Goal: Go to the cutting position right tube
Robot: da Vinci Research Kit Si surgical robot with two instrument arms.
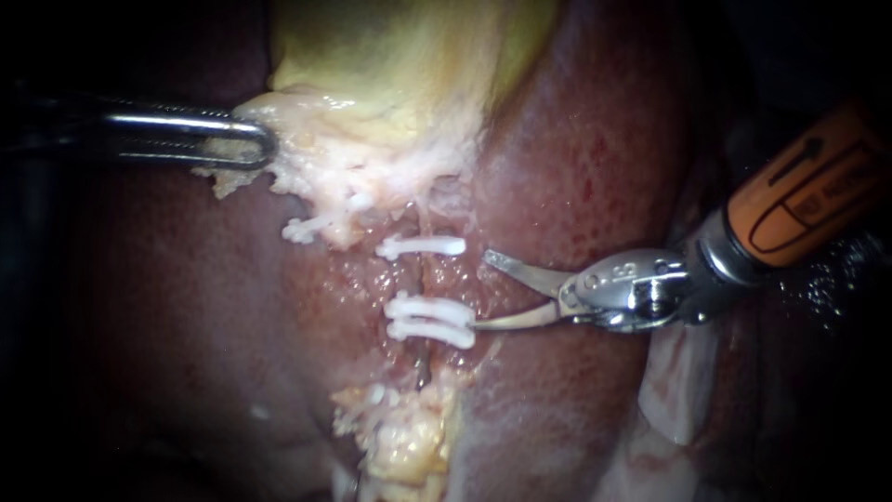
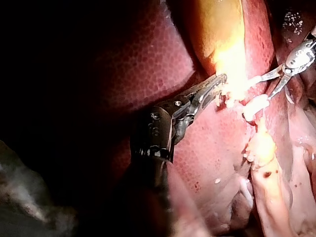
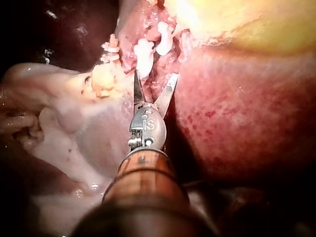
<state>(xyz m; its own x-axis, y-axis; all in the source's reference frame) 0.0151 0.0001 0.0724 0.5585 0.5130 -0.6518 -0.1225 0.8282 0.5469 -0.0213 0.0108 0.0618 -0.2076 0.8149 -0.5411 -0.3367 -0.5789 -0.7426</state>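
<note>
In the endoscope view the yellow gallbladder (image 1: pixel 400 56) sits at 12 o'clock, and the dark red liver (image 1: pixel 576 139) lies around it. A ragged strip of white tissue (image 1: pixel 334 177) hangs along the gallbladder's lower edge. The left instrument (image 1: pixel 267 144) comes in from 9 o'clock, and its jaws are clamped tight on that white tissue. The right tube (image 1: pixel 420 279) is a thin line near the middle that runs from 12 toward 6 o'clock. A single clip (image 1: pixel 423 246) crosses the tube higher up, and two clips (image 1: pixel 429 321) lie close together across it lower down. A bare bit of tube shows between them. Another clip (image 1: pixel 302 231) sits off toward 9 o'clock from the single clip, just under the white tissue. A yellow lump of fat (image 1: pixel 409 437) lies at 6 o'clock. The right instrument (image 1: pixel 484 290) comes in from 3 o'clock with an orange shaft, and its two thin blades are spread apart and hold nothing. The blades point at the bare bit of tube, which is just ahead of their tips and not between them. The lower blade's tip is right at the end of the two clips. In the right wrist view the clips stand just ahead of the spread blades.
</note>
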